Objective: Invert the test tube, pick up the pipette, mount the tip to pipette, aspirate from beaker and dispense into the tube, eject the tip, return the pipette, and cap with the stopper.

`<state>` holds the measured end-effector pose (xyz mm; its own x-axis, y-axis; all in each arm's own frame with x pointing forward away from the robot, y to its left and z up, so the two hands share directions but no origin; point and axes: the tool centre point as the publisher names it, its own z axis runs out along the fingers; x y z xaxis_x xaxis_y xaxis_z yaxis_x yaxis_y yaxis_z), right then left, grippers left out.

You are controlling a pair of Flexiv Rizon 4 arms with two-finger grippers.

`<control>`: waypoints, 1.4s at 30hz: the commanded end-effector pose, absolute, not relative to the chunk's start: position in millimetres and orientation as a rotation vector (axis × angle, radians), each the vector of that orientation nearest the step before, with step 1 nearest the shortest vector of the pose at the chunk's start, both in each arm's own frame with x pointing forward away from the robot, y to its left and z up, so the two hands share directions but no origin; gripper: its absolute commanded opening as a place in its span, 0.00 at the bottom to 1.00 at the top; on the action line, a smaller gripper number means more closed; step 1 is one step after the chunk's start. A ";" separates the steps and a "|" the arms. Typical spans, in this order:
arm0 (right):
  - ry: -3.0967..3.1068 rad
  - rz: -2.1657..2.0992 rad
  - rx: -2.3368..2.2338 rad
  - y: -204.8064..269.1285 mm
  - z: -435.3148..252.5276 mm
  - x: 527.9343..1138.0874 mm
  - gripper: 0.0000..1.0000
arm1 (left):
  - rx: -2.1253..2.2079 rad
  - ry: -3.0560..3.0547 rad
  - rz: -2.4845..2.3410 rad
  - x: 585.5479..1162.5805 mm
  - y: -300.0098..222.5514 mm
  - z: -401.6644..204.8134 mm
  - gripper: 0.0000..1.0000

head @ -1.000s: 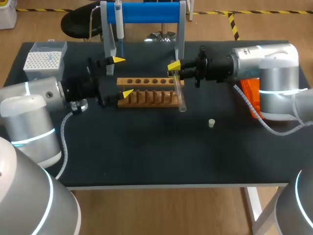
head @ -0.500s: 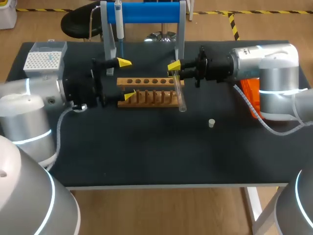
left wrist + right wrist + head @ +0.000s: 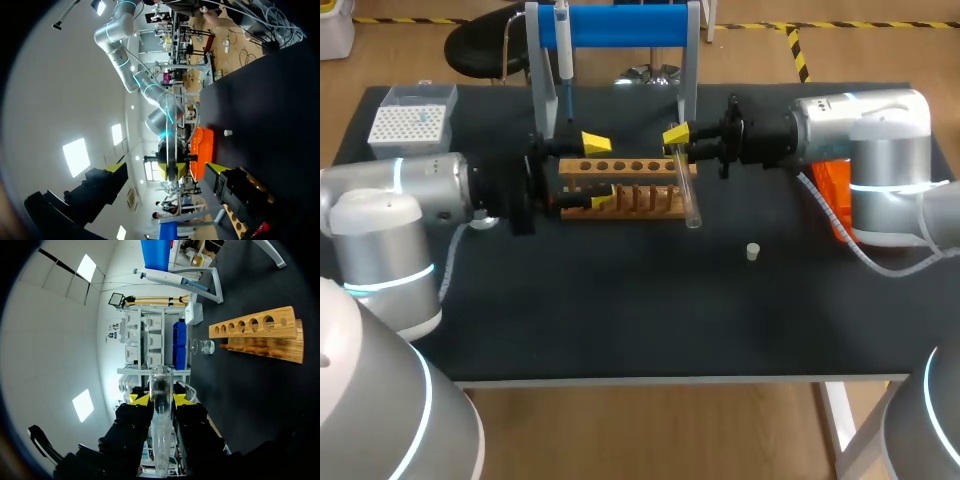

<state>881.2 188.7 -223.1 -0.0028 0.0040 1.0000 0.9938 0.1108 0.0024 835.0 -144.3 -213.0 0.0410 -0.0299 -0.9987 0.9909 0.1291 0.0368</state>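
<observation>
While I watch from the head camera, my right gripper sits at the right end of the wooden rack, its fingers clamped on the glass test tube near the tube's upper end. The tube runs down past the rack's right end, slightly tilted, and I cannot tell whether it touches the wood. From the right wrist camera the tube runs straight up between the two yellow tips, pinched from both sides.

My left gripper is at the rack's left end with its fingers wide apart, one yellow tip behind the rack and one in front. Whether either tip touches the rack I cannot tell. In the left wrist camera those fingers stand well apart, and the tube shows far ahead between them, held by the other arm.

The pipette hangs on the blue stand at the back of the table, just behind my left gripper. The white tip box sits at the back left corner. The small stopper lies alone on the dark surface, well to the right of the rack. The beaker shows in the right wrist camera, beside the rack's far end, and partly in the head camera, by my left gripper.
</observation>
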 end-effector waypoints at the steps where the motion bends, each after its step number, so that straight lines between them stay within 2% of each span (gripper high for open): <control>1: -1.267 -1.125 -1.130 188.1 -222.2 881.3 0.00 | 1.135 1.207 -1.110 837.5 -164.1 -216.8 1.00; 20: -1.267 -1.125 -1.130 188.1 -222.2 881.3 0.00 | 1.237 1.221 -1.133 811.9 -220.5 -221.5 1.00; 42: -1.267 -1.125 -1.130 188.1 -222.2 881.3 0.00 | 1.241 1.175 -1.205 800.3 -260.0 -219.3 1.00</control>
<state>881.2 188.7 -223.1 -0.0029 0.0040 1.0000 0.9938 0.1109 0.0024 798.3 -253.4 -216.8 0.0276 0.0008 -0.9996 0.9993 -0.0248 0.0275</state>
